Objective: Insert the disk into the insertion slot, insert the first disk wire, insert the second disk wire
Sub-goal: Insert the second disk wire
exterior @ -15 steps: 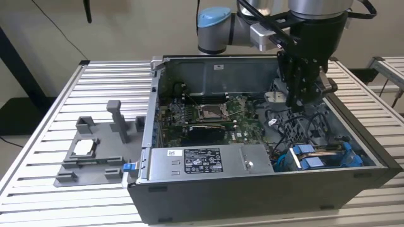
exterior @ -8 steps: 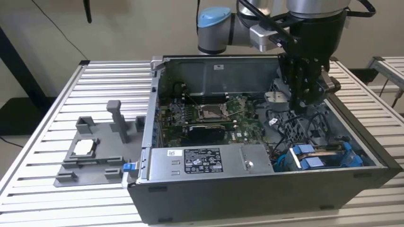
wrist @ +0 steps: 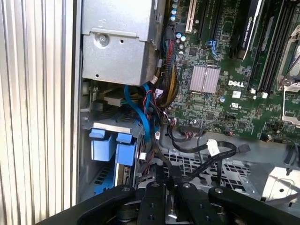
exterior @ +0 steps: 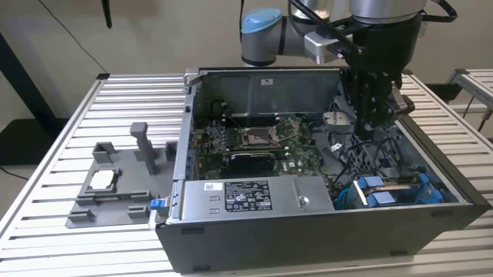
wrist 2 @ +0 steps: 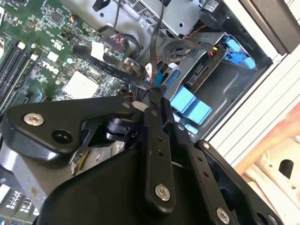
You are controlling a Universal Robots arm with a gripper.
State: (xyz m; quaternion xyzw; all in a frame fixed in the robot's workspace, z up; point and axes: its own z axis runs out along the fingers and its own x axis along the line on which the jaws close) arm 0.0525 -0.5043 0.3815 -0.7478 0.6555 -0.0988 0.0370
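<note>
The disk (exterior: 400,183) in its blue carrier sits inside the insertion slot (exterior: 439,203), the grey bay at the case's front corner on the exterior view's right. Its blue tabs (wrist: 110,145) and edge (wrist 2: 205,71) show in both wrist views. My gripper (exterior: 368,135) hangs inside the case just behind the bay, above a tangle of cables. Its fingers (wrist 2: 154,117) are pressed together on a thin black wire (wrist 2: 112,65) that runs off over the motherboard. In the first wrist view the same wire (wrist: 201,164) loops up from between the fingertips.
A grey power-supply box (exterior: 246,199) with a sticker fills the case's front. The green motherboard (exterior: 254,144) lies behind it. Blue and black cables (wrist: 140,112) hang beside the bay. A grey fixture tray (exterior: 115,184) stands on the slatted table (exterior: 54,156) at the exterior view's left.
</note>
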